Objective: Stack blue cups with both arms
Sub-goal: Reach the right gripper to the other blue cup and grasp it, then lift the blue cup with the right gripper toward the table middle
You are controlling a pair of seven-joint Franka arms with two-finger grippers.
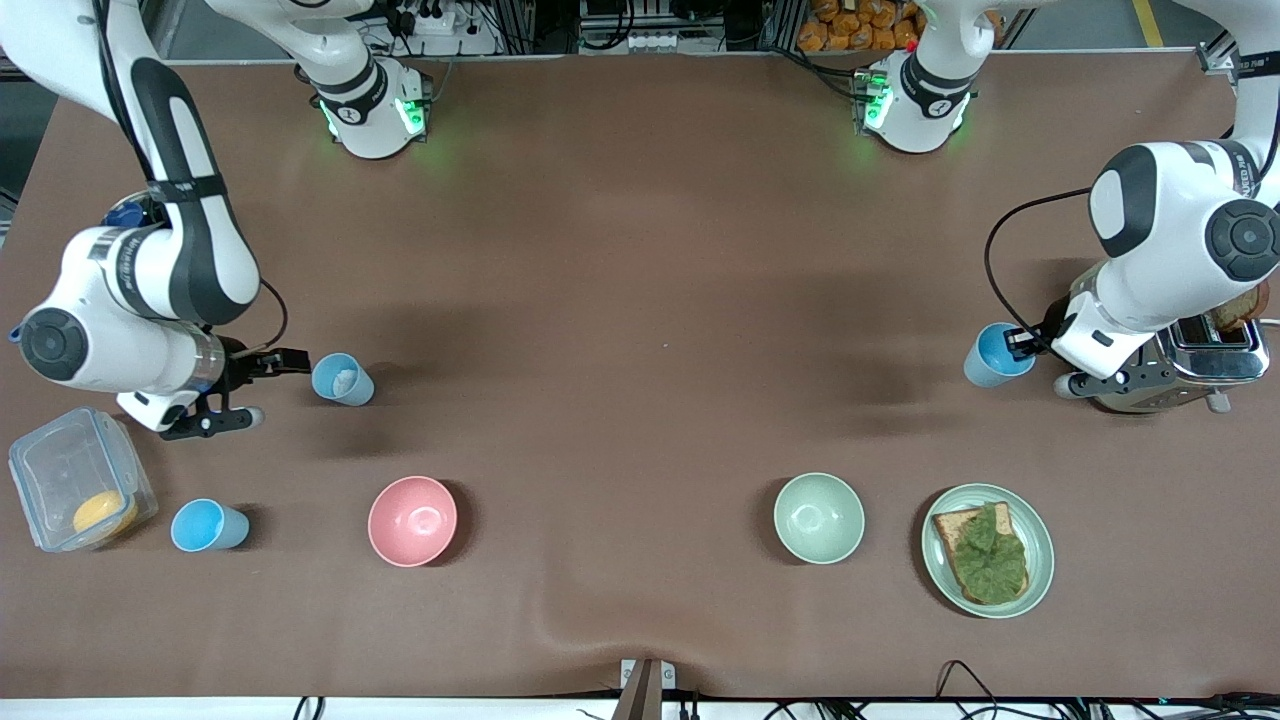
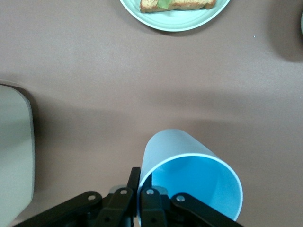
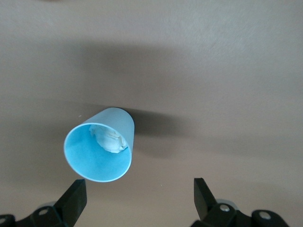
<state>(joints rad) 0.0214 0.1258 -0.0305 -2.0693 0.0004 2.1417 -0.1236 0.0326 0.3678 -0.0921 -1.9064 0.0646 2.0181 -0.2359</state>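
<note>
My left gripper [image 1: 1018, 343] is shut on the rim of a sky blue cup [image 1: 993, 356] beside the toaster, one finger inside and one outside; the left wrist view shows the cup [image 2: 189, 172] and the gripper [image 2: 140, 189]. I cannot tell whether this cup rests on the table. My right gripper [image 1: 277, 388] is open and empty, close beside a second blue cup [image 1: 342, 379] that has a crumpled white scrap inside. In the right wrist view this cup [image 3: 102, 149] lies just off one fingertip of the gripper [image 3: 138, 194], not between the fingers. A third blue cup [image 1: 208, 525] stands nearer the front camera.
A pink bowl [image 1: 412, 520], a pale green bowl [image 1: 818, 517] and a green plate [image 1: 1040, 560] with toast and lettuce lie nearer the front camera. A metal toaster [image 1: 1210, 360] sits under the left arm. A clear lidded box [image 1: 60, 470] stands at the right arm's end.
</note>
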